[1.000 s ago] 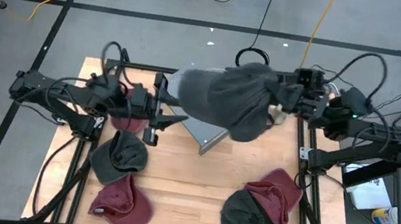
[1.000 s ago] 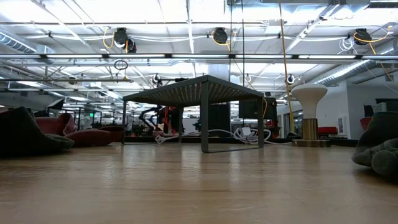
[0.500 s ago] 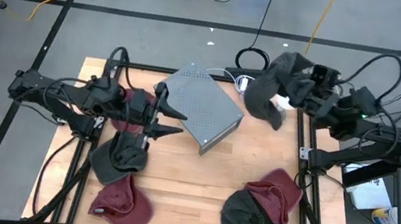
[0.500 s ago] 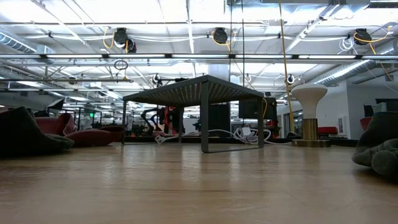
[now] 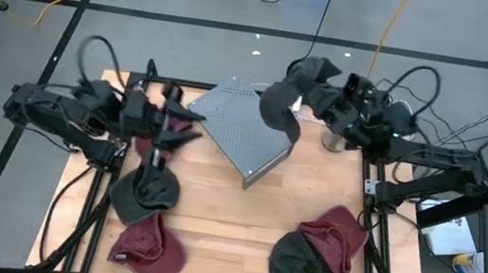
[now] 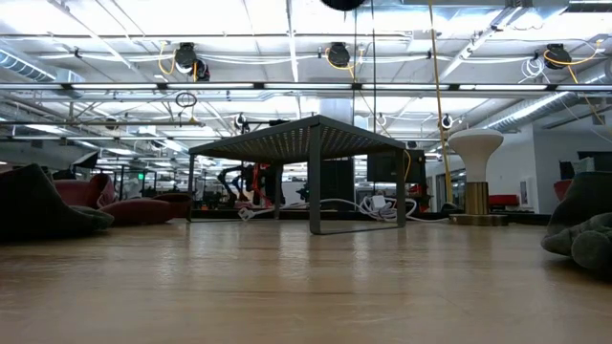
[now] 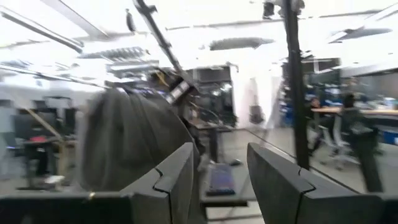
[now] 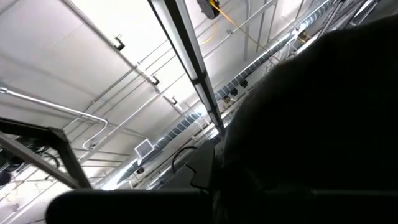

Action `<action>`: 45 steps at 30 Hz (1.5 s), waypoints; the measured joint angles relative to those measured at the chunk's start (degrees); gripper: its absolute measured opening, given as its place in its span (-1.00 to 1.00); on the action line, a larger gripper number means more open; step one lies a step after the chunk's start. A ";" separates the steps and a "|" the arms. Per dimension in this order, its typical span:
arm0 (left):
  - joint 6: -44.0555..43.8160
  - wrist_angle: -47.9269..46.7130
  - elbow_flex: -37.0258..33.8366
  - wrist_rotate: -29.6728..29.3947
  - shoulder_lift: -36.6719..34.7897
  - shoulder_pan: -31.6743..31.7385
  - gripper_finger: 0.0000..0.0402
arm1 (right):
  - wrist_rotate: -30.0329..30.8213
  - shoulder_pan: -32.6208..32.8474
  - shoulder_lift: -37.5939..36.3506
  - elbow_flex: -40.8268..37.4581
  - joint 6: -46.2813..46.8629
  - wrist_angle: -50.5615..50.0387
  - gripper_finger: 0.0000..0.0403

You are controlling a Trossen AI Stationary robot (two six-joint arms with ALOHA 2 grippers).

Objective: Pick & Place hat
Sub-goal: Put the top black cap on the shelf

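Observation:
My right gripper (image 5: 332, 107) holds a dark grey hat (image 5: 289, 101) high above the far right corner of the grey mesh stand (image 5: 246, 135). The hat fills the right part of the right wrist view (image 8: 311, 137), and its lowest part shows at the top edge of the low view (image 6: 342, 4). The stand rests on its legs (image 6: 313, 182) on the table. My left gripper (image 5: 174, 119) is open, in the air left of the stand, over a red hat (image 5: 153, 143). In its wrist view the open fingers (image 7: 221, 180) face the held hat (image 7: 130, 146). My right gripper is shut on the dark grey hat, but the hat itself covers the fingers in every view, so the part held cannot be told. The hat is lifted clear of the table and stand, and its cloth (image 5: 278, 113) hangs slack below and left of the gripper.
Several other hats lie on the table: a dark grey one (image 5: 145, 190) and a red one (image 5: 148, 247) near left, a dark grey one (image 5: 302, 265) and a red one (image 5: 335, 236) near right. A white post (image 6: 475, 172) stands at the far right. Bare wood (image 5: 223, 220) lies between the hats.
My right gripper swung the hat from over the stand toward the table's far right corner, then back left to the stand's far right corner; the hat hangs more bunched now. My left gripper drew back from the stand toward the table's left edge, staying open.

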 joint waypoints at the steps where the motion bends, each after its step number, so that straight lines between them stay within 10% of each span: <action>1: 0.07 -0.32 0.00 -0.90 -0.72 0.00 -0.22 | 0.00 -0.53 0.81 0.00 0.00 0.55 -0.90; 45: 2.25 -9.43 -0.04 -2.87 -9.14 0.13 -0.22 | -3.07 -14.33 44.08 18.80 9.01 16.74 -0.90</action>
